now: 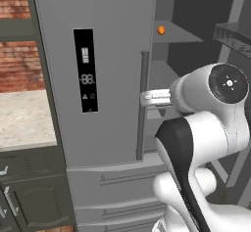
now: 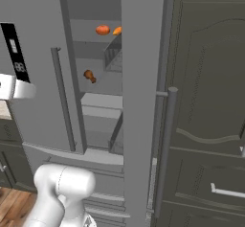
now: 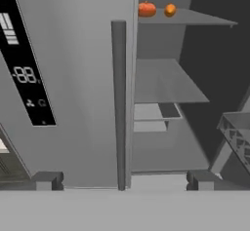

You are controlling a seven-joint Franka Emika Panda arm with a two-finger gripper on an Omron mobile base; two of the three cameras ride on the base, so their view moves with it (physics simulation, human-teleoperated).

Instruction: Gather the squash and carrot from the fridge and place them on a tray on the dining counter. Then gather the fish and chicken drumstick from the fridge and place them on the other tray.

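Here the white two-finger gripper (image 3: 122, 180) is hanging spread wide and empty, facing the open grey fridge (image 3: 171, 84); probably lining up on the left door's handle.

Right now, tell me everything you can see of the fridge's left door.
The fridge's left door is plain matte grey and stands shut, while the right side is swung open. A black display panel with pale digits and icons sits in its upper half. A long vertical grey handle runs near its inner edge. The open pincer faces that handle without touching.
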